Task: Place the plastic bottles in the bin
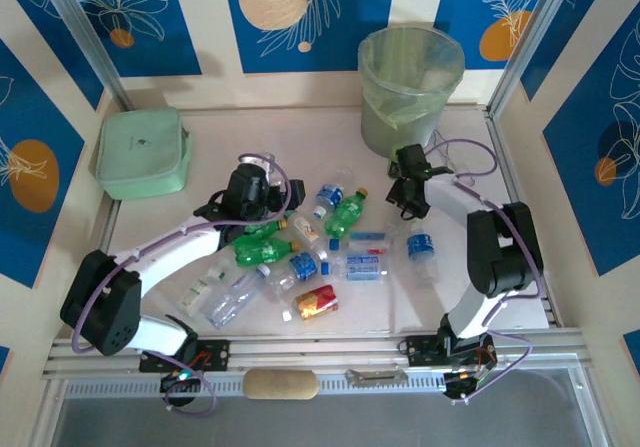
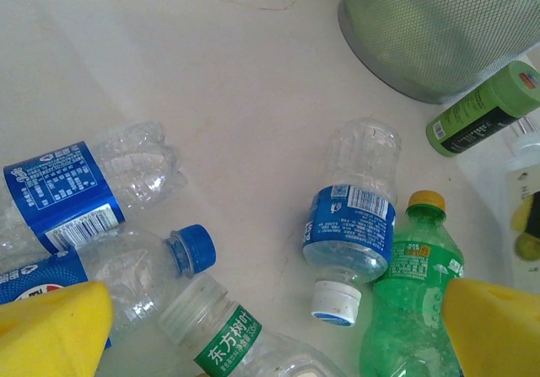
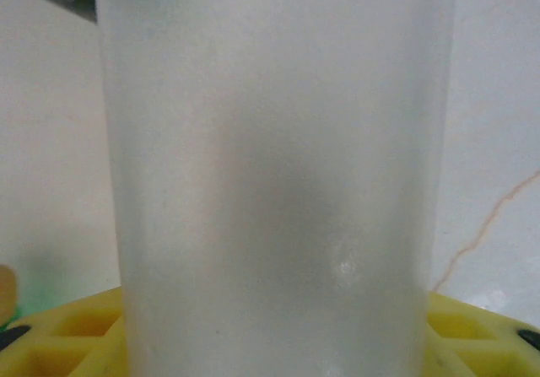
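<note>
Top view, bin [image 1: 410,87]: upright at the far right of the table [image 1: 290,137], lined with a pale green bag
Top view, plastic bottles [image 1: 300,265]: lying scattered mid-table, between the 2 arms
Top view, red-yellow can [image 1: 317,302]: on its side at the near edge of the heap
Top view, pouch [image 1: 143,152]: flat at the far left, well apart from the bin
Top view, left gripper [image 1: 255,195]: over the left end of the heap
Top view, right gripper [image 1: 405,185]: just beside the bin's near side, its claw too small to judge here
Left wrist, fingers [image 2: 51,331]: yellow, spread wide at the 2 lower corners, gripping nothing
Left wrist, blue-label bottle [image 2: 350,225]: on its side, white cap toward the lens, touching a green bottle [image 2: 413,293] with a yellow cap
Left wrist, bin [image 2: 439,31]: grey mesh wall at top right, a green container [image 2: 481,111] just beside it
Right wrist, frosted cylinder [image 3: 278,175]: on its side, close to the lens, lying between the yellow fingers [image 3: 485,335]
Right wrist, claw: I cannot tell whether it presses on the cylinder or stands clear of it
</note>
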{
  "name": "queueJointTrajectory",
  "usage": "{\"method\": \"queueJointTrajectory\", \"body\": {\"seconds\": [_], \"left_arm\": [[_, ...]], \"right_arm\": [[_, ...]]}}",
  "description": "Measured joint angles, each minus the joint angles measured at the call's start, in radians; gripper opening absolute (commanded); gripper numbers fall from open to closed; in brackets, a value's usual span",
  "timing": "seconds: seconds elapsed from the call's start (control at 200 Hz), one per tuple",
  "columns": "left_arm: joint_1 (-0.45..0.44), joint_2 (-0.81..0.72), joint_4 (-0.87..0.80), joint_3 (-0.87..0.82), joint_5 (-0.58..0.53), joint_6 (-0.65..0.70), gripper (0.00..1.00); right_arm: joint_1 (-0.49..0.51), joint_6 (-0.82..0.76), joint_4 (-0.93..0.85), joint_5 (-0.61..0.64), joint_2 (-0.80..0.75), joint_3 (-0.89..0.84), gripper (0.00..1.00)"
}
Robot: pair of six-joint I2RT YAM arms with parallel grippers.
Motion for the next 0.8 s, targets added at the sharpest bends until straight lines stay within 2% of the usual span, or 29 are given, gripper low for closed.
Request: {"method": "queueJointTrajectory", "body": {"seconds": [0.25,0.52,0.64,0.8], "left_arm": [[0.0,-0.007,0.005,-0.021,-0.021,0.0,1.0],[0.021,-0.021,0.003,-0.026,-0.076,0.036,1.0],[0.06,-0.031,0.005,-0.027,-0.077,0.041,1.0],[0.128,-0.057,0.015,-0.06,-0.074,0.029,1.0]], "right_arm": [[-0.12,0.01,0.045,-0.092,-0.234,-0.083,0.56],[-0.33,0.011,0.056,-0.243,-0.458,-0.131,0.53],[-0.396,-0.006,0.047,-0.297,-0.518,-0.085,0.52],[-0.408,-0.042,0.06,-0.342,-0.518,0.07,0.5]]}}
